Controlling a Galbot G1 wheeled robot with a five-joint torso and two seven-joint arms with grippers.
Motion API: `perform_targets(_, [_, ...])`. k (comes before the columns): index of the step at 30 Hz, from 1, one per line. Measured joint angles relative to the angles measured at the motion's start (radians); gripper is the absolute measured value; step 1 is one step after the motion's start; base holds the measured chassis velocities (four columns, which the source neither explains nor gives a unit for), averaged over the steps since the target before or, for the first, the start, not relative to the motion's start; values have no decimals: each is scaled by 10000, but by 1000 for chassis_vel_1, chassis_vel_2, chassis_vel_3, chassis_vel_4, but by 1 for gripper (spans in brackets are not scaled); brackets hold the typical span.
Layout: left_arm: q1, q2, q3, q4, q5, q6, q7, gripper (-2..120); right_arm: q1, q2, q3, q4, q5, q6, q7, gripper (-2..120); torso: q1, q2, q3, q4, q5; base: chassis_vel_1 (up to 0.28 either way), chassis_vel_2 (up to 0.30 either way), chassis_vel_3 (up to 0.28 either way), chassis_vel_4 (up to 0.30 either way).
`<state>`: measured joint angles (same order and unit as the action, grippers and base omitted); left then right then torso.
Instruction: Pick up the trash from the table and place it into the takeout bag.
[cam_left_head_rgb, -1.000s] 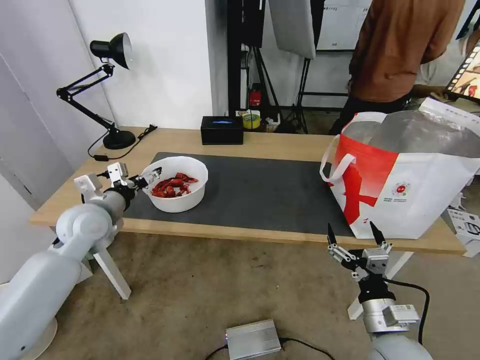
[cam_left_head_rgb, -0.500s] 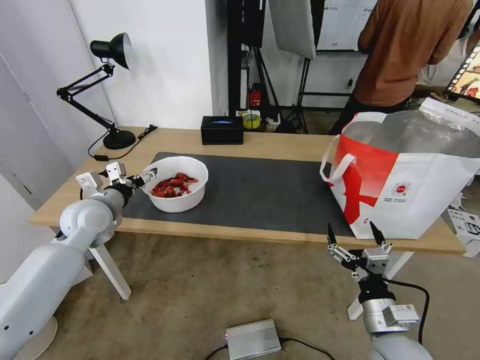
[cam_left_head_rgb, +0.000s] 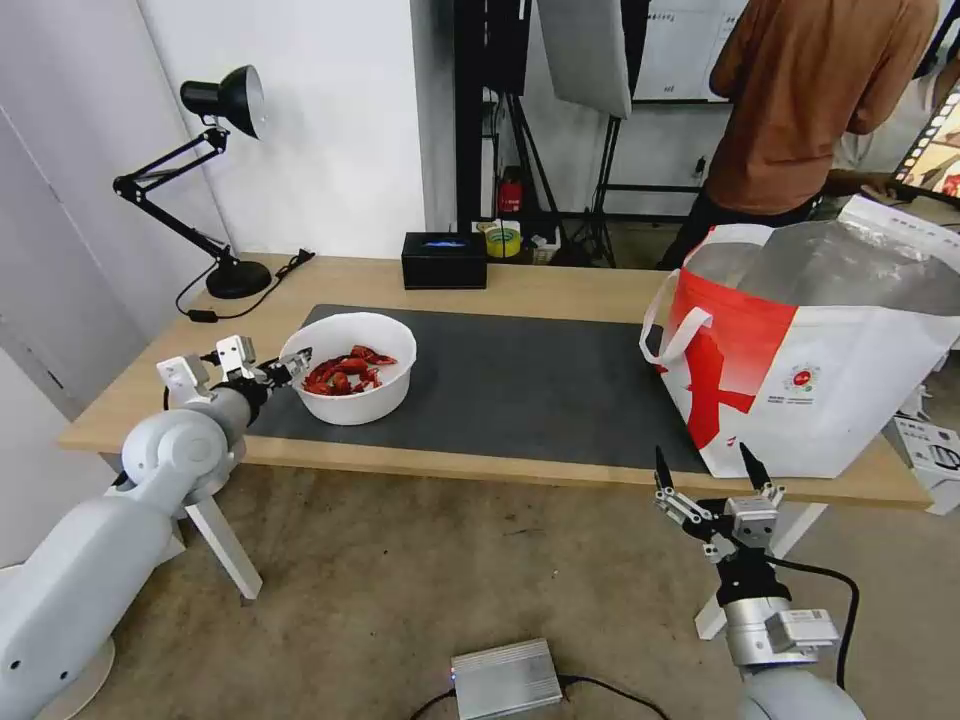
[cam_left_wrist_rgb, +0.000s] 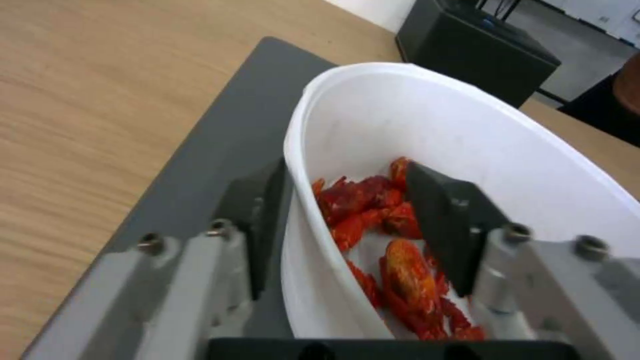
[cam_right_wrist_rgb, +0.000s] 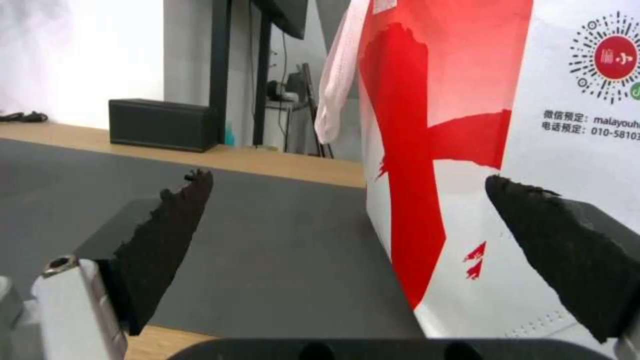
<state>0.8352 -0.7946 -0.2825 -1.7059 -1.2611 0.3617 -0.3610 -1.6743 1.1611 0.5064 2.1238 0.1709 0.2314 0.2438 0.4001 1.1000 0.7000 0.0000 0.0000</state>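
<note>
Grasp step: left gripper (cam_left_wrist_rgb: 347, 220) straddles the near rim of the white bowl (cam_left_head_rgb: 352, 368) of crayfish shells on the mat's left end, jaws spread and not yet pinching; right gripper (cam_left_head_rgb: 708, 482) idles agape below the takeout bag (cam_left_head_rgb: 830, 370); next likely needs closing on the rim.
</note>
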Motion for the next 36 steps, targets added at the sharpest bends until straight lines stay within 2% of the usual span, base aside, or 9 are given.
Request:
perform_targets(1, [5,0,-4,-3,1,3,3,41,0,0,0,0,0,0,0,100,0,0,0,0,0,0,0,0,0])
perform_targets(3, [10,0,-6,-3,3,7,6,39,0,0,0,0,0,0,0,100,0,0,0,0,0,0,0,0,0])
perform_targets(5, [35,0,-26,-3,4,25,36,26,0,0,0,0,0,0,0,100,0,0,0,0,0,0,0,0,0])
perform_targets(8, [79,-1,-43,-2,7,30,48,20,0,0,0,0,0,0,0,100,0,0,0,0,0,0,0,0,0])
perform_targets(10, [128,-5,-70,-1,14,30,66,9,0,0,0,0,0,0,0,100,-1,0,0,0,1,0,0,0,0])
perform_targets(12, [135,-5,-73,-1,15,30,68,7,0,0,0,0,0,0,0,100,0,0,0,0,0,0,0,0,0])
perform_targets(13, [142,-5,-73,-2,15,34,83,1,0,0,0,0,0,0,0,100,0,0,0,0,0,0,0,0,0])
perform_targets(36, [90,195,-83,-182,-99,151,170,0,0,0,0,0,0,0,0,100,-1,0,0,0,0,0,0,0,0])
